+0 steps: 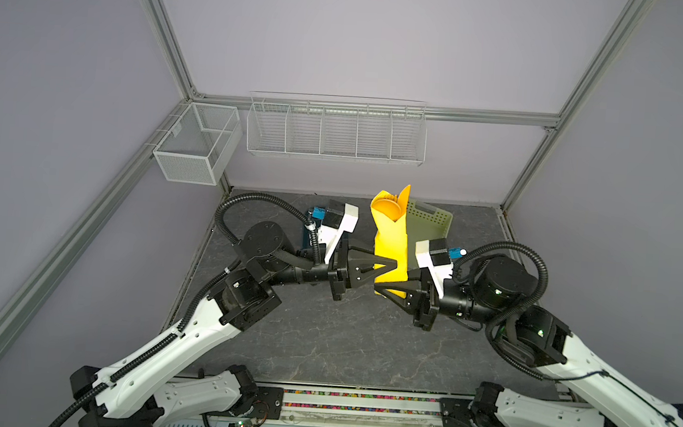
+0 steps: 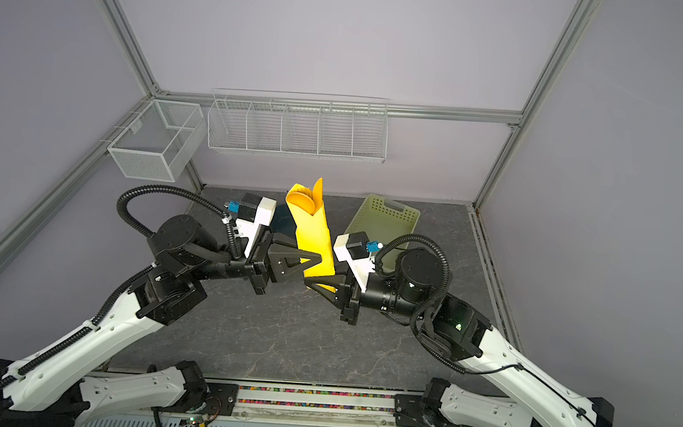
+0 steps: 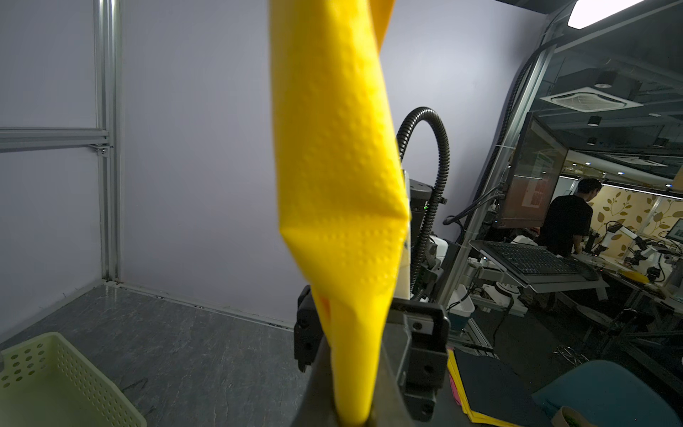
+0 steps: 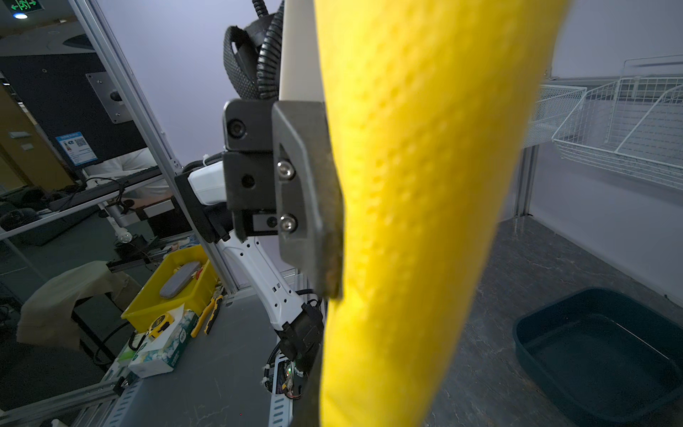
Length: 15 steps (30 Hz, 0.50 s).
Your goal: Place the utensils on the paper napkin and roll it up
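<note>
The paper napkin [image 1: 389,243] [image 2: 315,237] is rolled into a yellow tube and held upright above the table. The orange utensils [image 1: 392,208] [image 2: 305,200] poke out of its upper end, with the spoon bowl showing. My left gripper [image 1: 393,265] [image 2: 318,258] is shut on the roll's lower part from the left. My right gripper [image 1: 379,289] [image 2: 308,283] is shut on the bottom end from the right. The left wrist view shows the napkin [image 3: 340,166] rising from between my left gripper's [image 3: 353,399] fingers. In the right wrist view the napkin [image 4: 425,185] fills the middle.
A pale green perforated basket [image 1: 435,222] [image 2: 385,218] [image 3: 55,377] stands at the back right of the table. Behind the left gripper lies a dark blue tray [image 4: 591,351] [image 2: 282,224]. A wire rack [image 1: 338,131] hangs on the back wall and a mesh box [image 1: 195,140] on the left wall.
</note>
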Available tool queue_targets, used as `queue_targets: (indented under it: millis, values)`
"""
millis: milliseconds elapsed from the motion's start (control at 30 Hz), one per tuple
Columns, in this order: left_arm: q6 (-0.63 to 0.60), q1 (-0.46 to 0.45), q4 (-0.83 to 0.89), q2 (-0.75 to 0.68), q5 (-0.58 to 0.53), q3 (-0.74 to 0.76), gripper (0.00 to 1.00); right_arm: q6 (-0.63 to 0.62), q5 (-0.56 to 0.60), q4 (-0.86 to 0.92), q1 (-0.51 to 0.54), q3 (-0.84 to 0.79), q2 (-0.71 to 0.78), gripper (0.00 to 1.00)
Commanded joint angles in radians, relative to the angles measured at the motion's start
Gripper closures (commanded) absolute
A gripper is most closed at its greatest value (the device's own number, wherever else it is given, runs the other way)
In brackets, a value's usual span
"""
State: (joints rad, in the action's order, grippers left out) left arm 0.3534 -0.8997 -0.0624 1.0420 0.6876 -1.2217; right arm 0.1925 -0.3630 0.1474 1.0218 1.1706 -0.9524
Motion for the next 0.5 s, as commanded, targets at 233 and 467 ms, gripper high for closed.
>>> queue_targets:
  millis: [233, 467]
  values:
    - [0.02, 0.002, -0.064, -0.021, -0.002, 0.016, 0.61, -0.039, -0.042, -0.077, 0.036, 0.0, 0.029, 0.93]
    - [0.083, 0.001, -0.119, 0.021, 0.087, -0.002, 0.49, -0.047, -0.07, -0.072, 0.043, -0.002, 0.027, 0.93]
